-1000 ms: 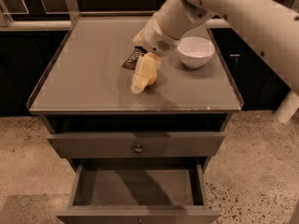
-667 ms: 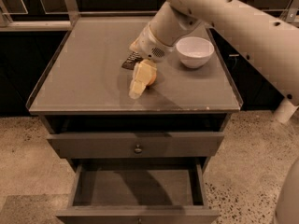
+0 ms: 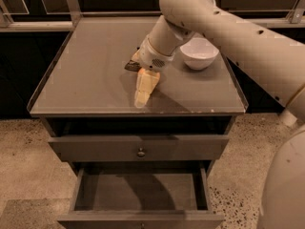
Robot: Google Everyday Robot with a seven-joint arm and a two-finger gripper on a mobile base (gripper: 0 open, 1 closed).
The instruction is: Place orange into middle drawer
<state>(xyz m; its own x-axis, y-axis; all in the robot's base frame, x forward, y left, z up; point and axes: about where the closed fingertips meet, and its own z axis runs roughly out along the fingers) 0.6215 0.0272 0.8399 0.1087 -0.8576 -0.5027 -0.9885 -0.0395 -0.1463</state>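
In the camera view, the gripper (image 3: 141, 90) hangs over the cabinet top (image 3: 81, 82), left of the white bowl (image 3: 198, 53) and nearer the front edge; whether it is open or closed cannot be told. Only a sliver of the orange (image 3: 136, 56) shows left of the bowl, behind the wrist, beside a dark wrapper (image 3: 131, 66). The middle drawer (image 3: 119, 194) stands open below.

No text, label, brand or number can be read, whether on the worktop (image 3: 81, 85), the white bowl (image 3: 198, 54) or the dark wrapper (image 3: 132, 65). The claw (image 3: 140, 99) hangs near the centre of the frame, just above the worktop.
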